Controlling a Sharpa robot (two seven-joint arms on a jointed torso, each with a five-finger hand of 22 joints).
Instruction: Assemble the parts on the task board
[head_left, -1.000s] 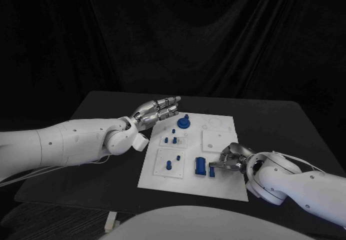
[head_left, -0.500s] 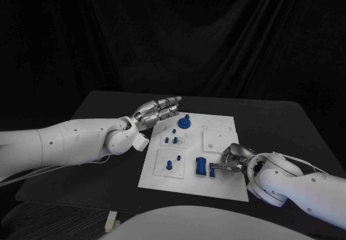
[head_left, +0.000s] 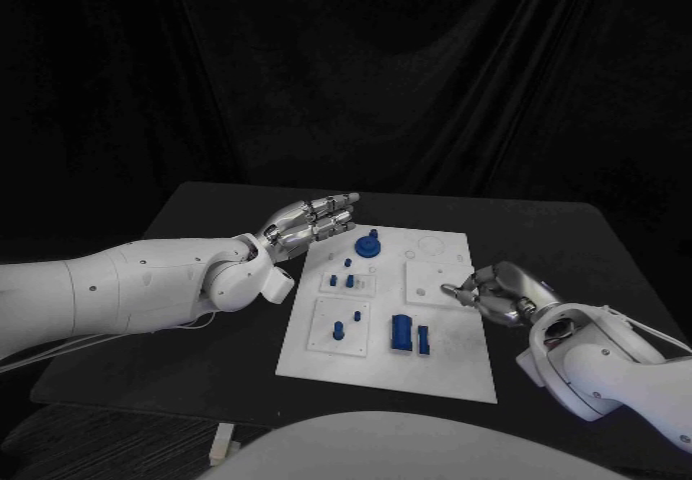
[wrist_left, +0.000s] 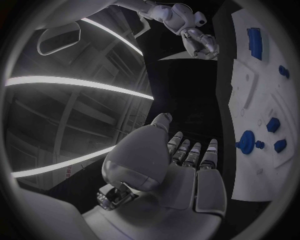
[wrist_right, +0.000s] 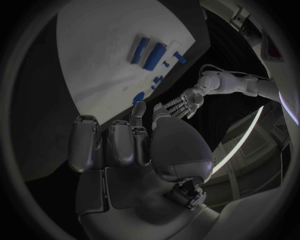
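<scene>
White task board (head_left: 447, 362), blue parts (head_left: 411, 334), right hand (head_left: 498, 291) seemingly empty beside it

The head view is dim, with a black backdrop from nine to three o'clock swallowing all detail. Light falls from above: the task board (head_left: 387, 345) is the brightest surface, and the white arms catch soft highlights on their upper sides, with shade below. The table (head_left: 548, 240) reads near black. Both wrist views are fisheye circles in dark frames, where straight edges bow strongly toward the rim. In the left wrist view, bright ceiling strips glare at nine to ten o'clock; the nearby palm looks soft.
</scene>
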